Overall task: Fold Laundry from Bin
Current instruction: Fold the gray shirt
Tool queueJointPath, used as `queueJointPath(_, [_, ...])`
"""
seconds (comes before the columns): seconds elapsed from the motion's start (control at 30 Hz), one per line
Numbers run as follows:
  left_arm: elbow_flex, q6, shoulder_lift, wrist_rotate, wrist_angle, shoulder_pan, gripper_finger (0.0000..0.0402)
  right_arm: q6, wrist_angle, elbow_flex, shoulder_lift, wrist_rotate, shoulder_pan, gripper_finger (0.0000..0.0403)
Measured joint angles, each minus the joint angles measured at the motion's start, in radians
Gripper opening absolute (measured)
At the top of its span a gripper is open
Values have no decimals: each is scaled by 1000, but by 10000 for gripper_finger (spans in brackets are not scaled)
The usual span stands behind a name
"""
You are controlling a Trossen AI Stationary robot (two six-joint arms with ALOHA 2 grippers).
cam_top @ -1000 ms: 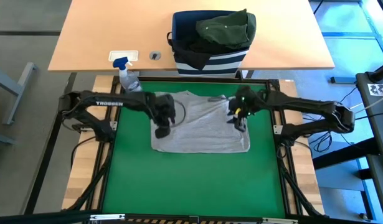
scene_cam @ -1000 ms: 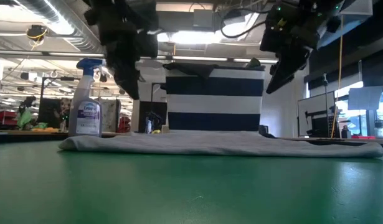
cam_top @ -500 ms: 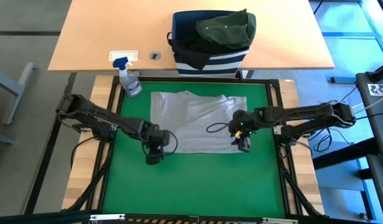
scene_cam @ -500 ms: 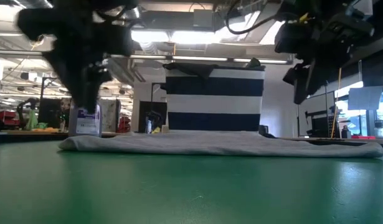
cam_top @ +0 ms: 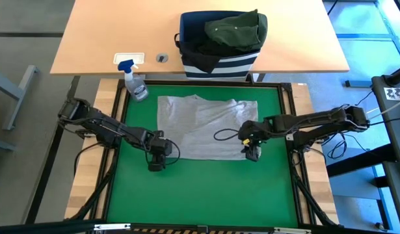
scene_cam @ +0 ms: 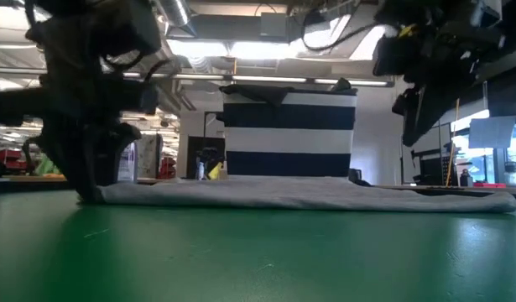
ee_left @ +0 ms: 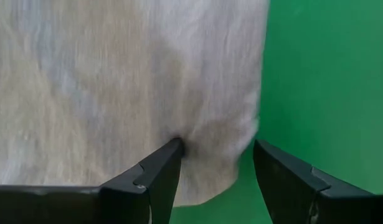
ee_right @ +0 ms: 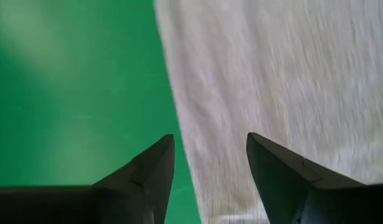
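Two grippers, left gripper (cam_top: 157, 160) and right gripper (cam_top: 252, 153), sit at the near corners of the flat grey garment (cam_top: 206, 127), jaws open and empty; each should straddle its hem before closing.

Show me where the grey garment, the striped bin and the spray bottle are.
grey garment (cam_top: 203, 127): high view, middle of the cloth.
striped bin (cam_top: 220, 65): high view, front striped wall.
spray bottle (cam_top: 136, 86): high view, clear body.

Low view: the left arm (scene_cam: 86, 101) is motion-blurred and hides most of the spray bottle (scene_cam: 127, 161). The bin (scene_cam: 289, 134) has its base hidden behind the grey garment (scene_cam: 308, 195). The black garment (cam_top: 200, 47) lies mostly buried under the olive garment (cam_top: 237, 29) inside the bin.
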Motion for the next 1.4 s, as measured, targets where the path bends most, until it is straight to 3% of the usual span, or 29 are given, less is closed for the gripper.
queueJointPath(0.13, [-29, 18, -4, -14, 23, -1, 167, 0, -92, 0, 35, 7, 21, 220])
queueJointPath(0.33, [-40, 12, -3, -27, 56, 0, 65, -1, -128, -1, 92, 2, 108, 227])
queueJointPath(0.43, [-41, -6, -3, -48, 65, 0, 16, -4, -125, -1, 127, 103, 161, 227])
queueJointPath(0.57, [-41, -7, -2, -54, 79, 0, 13, -4, -121, -1, 190, 197, 203, 227])
queueJointPath(0.83, [-42, -8, -1, -53, 86, 0, 9, -21, -37, -66, 283, 197, 207, 222])
queueJointPath(0.97, [-42, -8, -1, -51, 85, -7, 9, -27, -25, -78, 287, 197, 208, 180])
queueJointPath(1.3, [-42, -39, 0, -66, 87, -60, 9, -25, -20, -80, 290, 211, 207, 18])
queueJointPath(1.4, [-42, -81, 0, -71, 87, -78, 9, -27, -19, -80, 290, 212, 207, 9])
